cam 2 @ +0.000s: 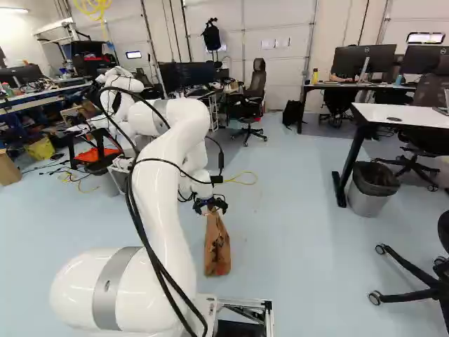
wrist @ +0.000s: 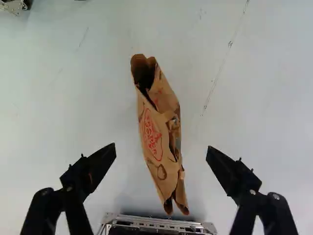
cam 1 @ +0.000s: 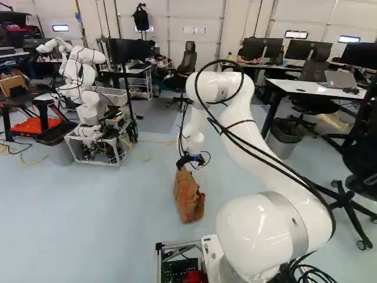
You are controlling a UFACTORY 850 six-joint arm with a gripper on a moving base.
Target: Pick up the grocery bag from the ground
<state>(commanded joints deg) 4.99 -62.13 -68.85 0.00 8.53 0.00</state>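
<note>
**First speaker:** And there it was, the brown paper grocery bag with red print (cam 1: 188,200), standing on the pale blue floor (cam 1: 88,230), narrow and crumpled!

**Second speaker:** And right over the bag, the black two-fingered gripper (wrist: 161,147), at the end of the thick white arm (cam 2: 160,203)! The reach looked all but done.

**First speaker:** All but! The fingers stood wide open, one to each side of the bag in the wrist view, with neither touching the paper. How much drop remained above the bag was hard to tell.

**Second speaker:** So, the score: lined up, by the look of it, but no grip and no lift. That left the big plays: lower a little, close on the bag, raise it off the floor.

**First speaker:** And the paper gaped at the bag's end farther from the base's metal frame (wrist: 161,224). A shallow pinch there might have caught one layer only and torn it!

**Second speaker:** A deeper bite across the bag's middle seemed the safer call. Over to one side, well apart from the bag, another white robot arm (cam 1: 90,109) stood clear and played no part.
</note>
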